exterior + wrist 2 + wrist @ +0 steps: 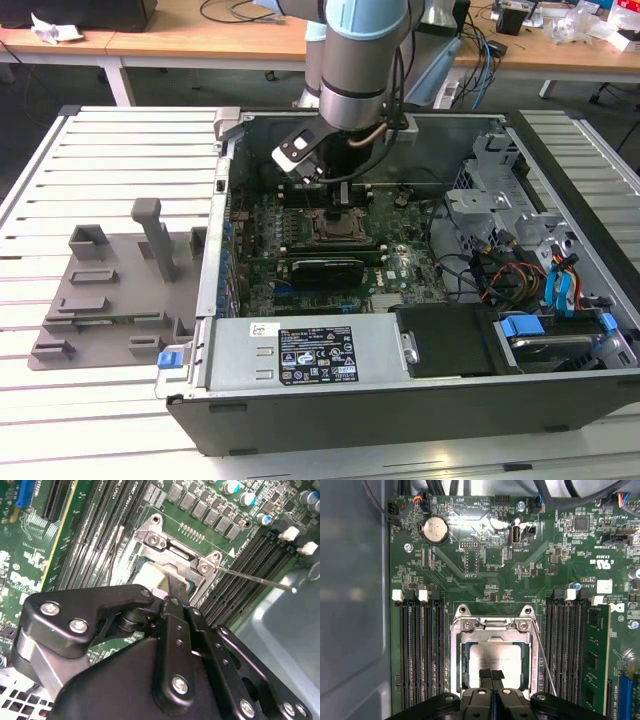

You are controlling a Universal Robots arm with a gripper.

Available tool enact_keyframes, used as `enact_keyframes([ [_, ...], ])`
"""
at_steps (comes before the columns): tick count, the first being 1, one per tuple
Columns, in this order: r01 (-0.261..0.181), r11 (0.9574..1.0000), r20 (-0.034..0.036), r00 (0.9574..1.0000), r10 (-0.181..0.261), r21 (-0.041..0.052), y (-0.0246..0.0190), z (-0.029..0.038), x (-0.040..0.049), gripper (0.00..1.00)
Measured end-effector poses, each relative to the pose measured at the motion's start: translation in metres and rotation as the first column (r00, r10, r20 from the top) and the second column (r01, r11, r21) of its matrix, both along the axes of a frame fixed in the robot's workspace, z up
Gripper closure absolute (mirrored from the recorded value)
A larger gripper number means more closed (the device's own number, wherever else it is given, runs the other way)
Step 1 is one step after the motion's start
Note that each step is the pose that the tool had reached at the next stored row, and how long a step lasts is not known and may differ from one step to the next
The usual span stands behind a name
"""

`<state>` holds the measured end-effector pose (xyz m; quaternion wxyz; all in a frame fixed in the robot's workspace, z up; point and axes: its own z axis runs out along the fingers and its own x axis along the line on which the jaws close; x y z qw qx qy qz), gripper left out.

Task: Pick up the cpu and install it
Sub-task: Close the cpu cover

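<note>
The cpu (496, 654) lies flat inside the metal socket frame (455, 655) on the green motherboard (485, 562), its silvery top facing up; in the second wrist view it shows as a pale square (146, 574) under the frame's hinge end. The claw (491, 672) hangs right over it with its two black fingers (485, 674) pressed together, no gap between them. Their tips sit over the chip's top near one edge, but whether they touch it cannot be told. A thin wire lever (543, 656) stands beside the socket, with rows of memory slots (420, 645) on either side. In the exterior view the arm reaches down into the open computer case (300, 355), the claw (344, 196) low over the board, and a grey tray (110, 290) lies on the exterior view's left.
</note>
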<state>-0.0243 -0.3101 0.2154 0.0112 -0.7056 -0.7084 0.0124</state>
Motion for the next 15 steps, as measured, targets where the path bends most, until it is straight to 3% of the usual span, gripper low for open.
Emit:
enact_keyframes([
  [6, 0.0, 1.0, 0.0001, 1.0, 0.0, 0.0, 0.0, 0.0168, 0.0008, 0.89],
  [7, 0.0, 1.0, 0.0, 1.0, 0.0, 0.0, 0.0, 0.0302, 0.0009, 0.89],
  [13, 0.0, 1.0, 0.0, 1.0, 0.0, 0.0, 0.0, 0.0445, 0.0009, 0.89],
  [15, 0.0, 1.0, 0.0, 1.0, 0.0, 0.0001, 0.0, 0.0543, 0.0009, 0.89],
])
